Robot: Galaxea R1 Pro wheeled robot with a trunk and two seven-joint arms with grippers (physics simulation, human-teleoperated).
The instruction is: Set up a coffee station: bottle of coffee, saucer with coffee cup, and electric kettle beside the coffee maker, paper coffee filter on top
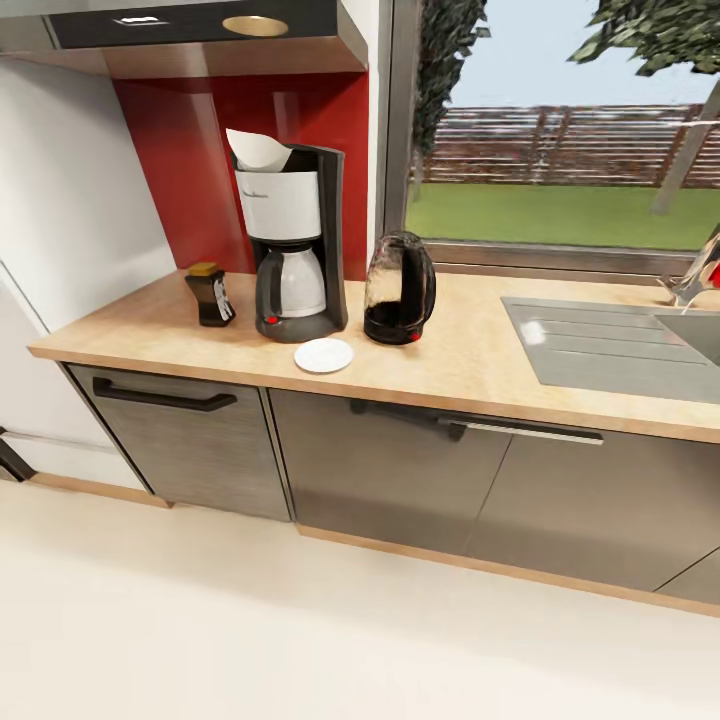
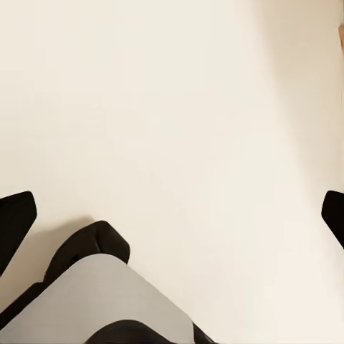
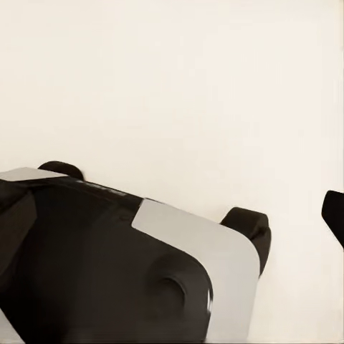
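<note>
Three items sit by our tall black-and-white coffee maker (image 1: 293, 245) on the light wood worktop (image 1: 470, 360); white saucer (image 1: 323, 355) bare, no cup seen. Both pincers, left (image 2: 172, 215) spread wide, right's (image 3: 179, 229) spread we cannot tell, point at floor below it.

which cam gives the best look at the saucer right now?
Head view. The saucer lies whole and unblocked on the kitchen countertop, just in front of the coffee maker and beside the electric kettle, with nothing on it. Both wrist views look down at pale floor and robot parts instead.
</note>
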